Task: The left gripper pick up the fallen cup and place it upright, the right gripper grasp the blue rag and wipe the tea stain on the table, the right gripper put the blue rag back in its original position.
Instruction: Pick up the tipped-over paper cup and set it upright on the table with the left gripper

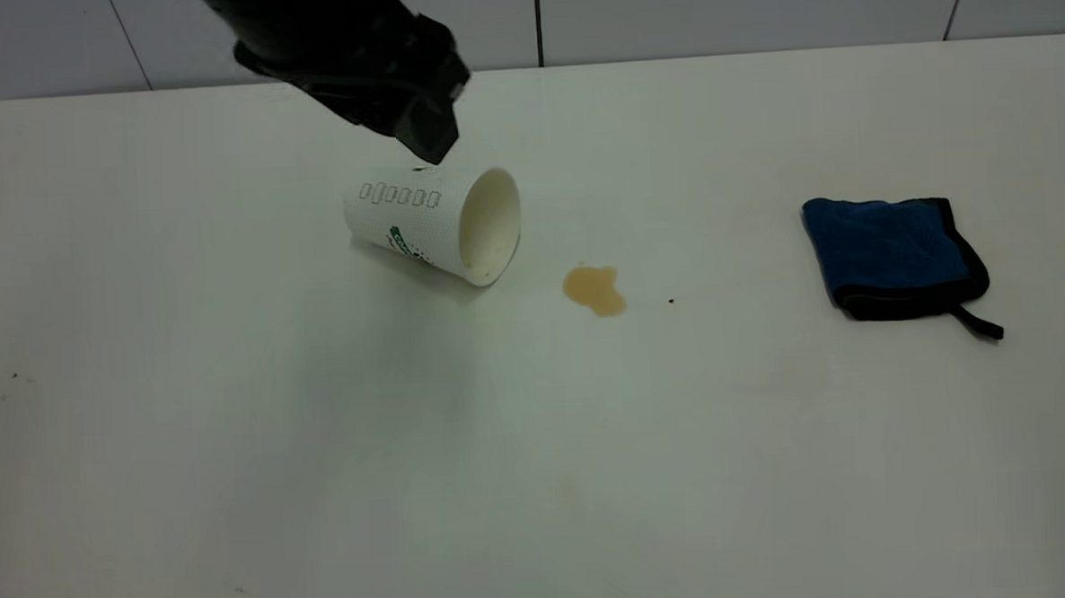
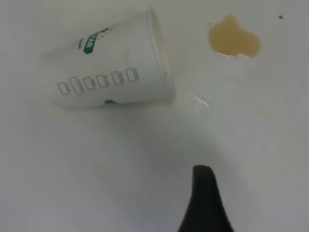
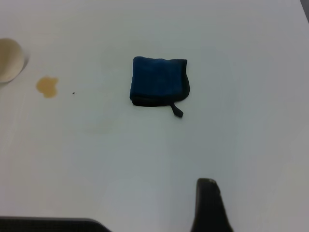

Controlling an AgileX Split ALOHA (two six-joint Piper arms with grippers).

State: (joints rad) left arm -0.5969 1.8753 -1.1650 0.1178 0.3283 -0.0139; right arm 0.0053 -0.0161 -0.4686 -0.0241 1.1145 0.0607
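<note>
The white paper cup (image 1: 435, 222) lies on its side on the table (image 1: 233, 438), its mouth turned toward the tea stain (image 1: 594, 289). My left gripper (image 1: 434, 146) hangs well above the cup; a gap shows between them. In the left wrist view the cup (image 2: 111, 67) and the stain (image 2: 234, 37) lie ahead of the gripper. The blue rag (image 1: 890, 255) lies folded at the right, its black strap pointing to the front. The right wrist view shows the rag (image 3: 158, 80) well ahead of my right gripper (image 3: 207, 195), which is out of the exterior view.
A tiny dark speck (image 1: 671, 301) sits on the table between the stain and the rag. The table's far edge meets a tiled wall (image 1: 753, 6).
</note>
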